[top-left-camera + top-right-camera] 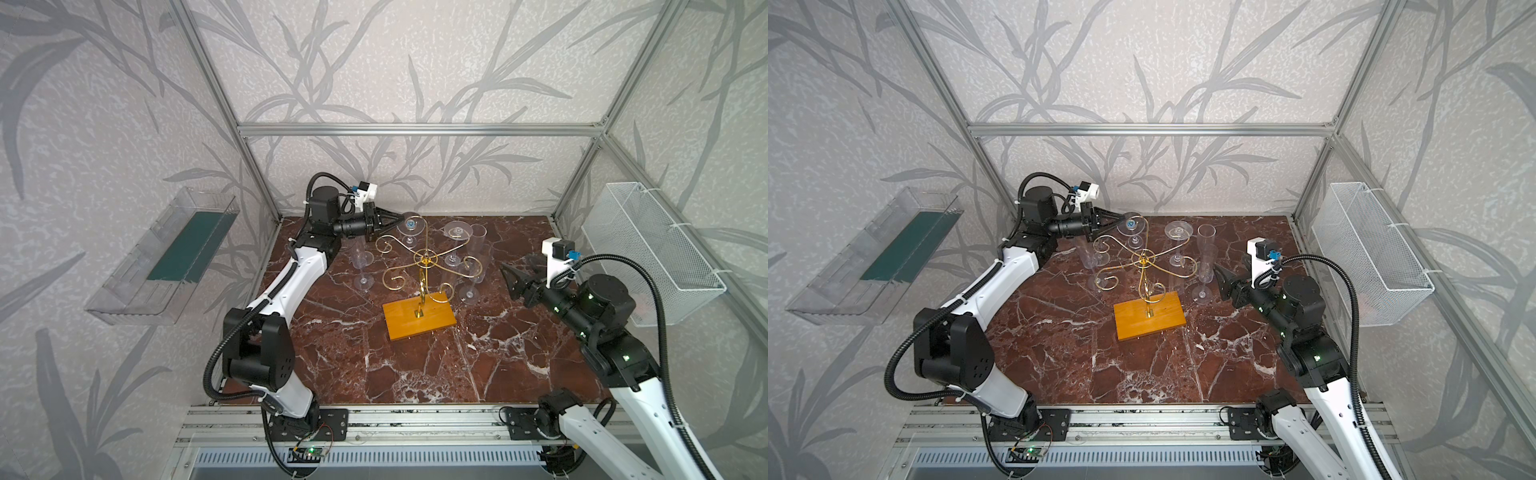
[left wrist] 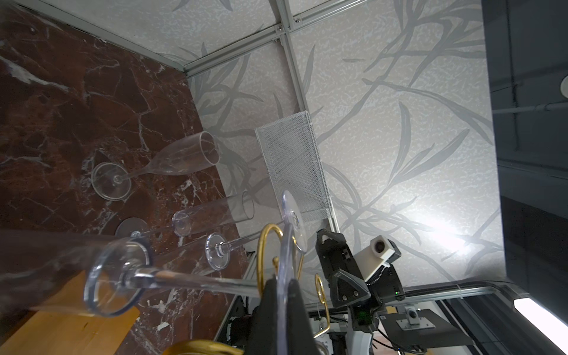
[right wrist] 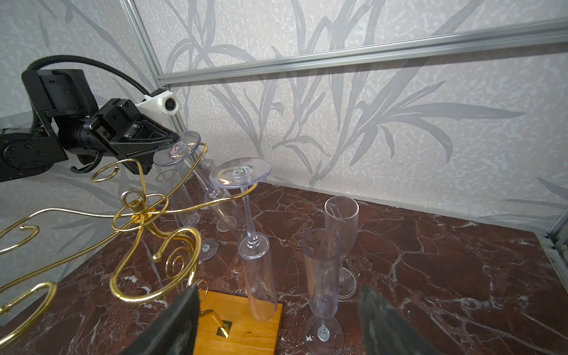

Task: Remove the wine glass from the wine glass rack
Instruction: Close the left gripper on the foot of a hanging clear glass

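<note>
The wine glass rack (image 1: 424,262) is a gold wire stand on an orange wooden base (image 1: 417,321), mid-table in both top views. Two clear wine glasses hang upside down from its back arms. My left gripper (image 1: 400,219) (image 2: 282,281) is shut on the rim of the round foot (image 1: 411,224) (image 3: 176,149) of the back-left wine glass; its stem (image 2: 199,281) still runs through the gold arm. The other hanging glass (image 1: 457,230) (image 3: 241,173) is untouched. My right gripper (image 1: 517,275) (image 3: 276,332) stands open and empty, right of the rack.
Clear flutes stand upright on the marble table: two left of the rack (image 1: 362,266), two to its right (image 1: 473,270) (image 3: 321,276). A white mesh basket (image 1: 648,249) hangs on the right wall and a clear tray (image 1: 166,257) on the left wall.
</note>
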Controlling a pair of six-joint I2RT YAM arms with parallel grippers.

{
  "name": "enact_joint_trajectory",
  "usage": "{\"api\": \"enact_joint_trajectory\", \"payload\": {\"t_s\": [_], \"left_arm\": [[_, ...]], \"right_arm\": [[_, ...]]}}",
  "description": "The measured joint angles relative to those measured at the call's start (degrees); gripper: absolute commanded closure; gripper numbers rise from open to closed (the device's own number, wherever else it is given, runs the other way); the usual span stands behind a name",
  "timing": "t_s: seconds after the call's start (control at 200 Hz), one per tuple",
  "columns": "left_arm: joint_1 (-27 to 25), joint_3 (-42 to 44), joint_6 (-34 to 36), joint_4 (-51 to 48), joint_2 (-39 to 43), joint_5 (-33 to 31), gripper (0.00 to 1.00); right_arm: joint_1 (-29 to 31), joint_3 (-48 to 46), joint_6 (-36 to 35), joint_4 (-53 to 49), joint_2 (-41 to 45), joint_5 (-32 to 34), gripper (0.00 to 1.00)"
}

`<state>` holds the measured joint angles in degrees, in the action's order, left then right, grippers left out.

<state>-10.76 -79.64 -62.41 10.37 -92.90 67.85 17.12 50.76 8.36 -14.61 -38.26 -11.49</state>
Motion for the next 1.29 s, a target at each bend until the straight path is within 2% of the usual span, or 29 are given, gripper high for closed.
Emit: {"api": "enact_joint_trajectory", "payload": {"t_s": [0.455,1.295], "left_arm": [[0.07,-1.01,-3.19,0.35,-0.02,-0.92,1.00],[-2.14,-9.75,-0.22,-7.76,-2.12,-3.34,1.00]], "right_arm": [[0.00,0.00,0.02,0.00,0.00,0.00,0.20],[0.00,0.00,0.02,-0.04,0.61,-0.02,0.20]]}}
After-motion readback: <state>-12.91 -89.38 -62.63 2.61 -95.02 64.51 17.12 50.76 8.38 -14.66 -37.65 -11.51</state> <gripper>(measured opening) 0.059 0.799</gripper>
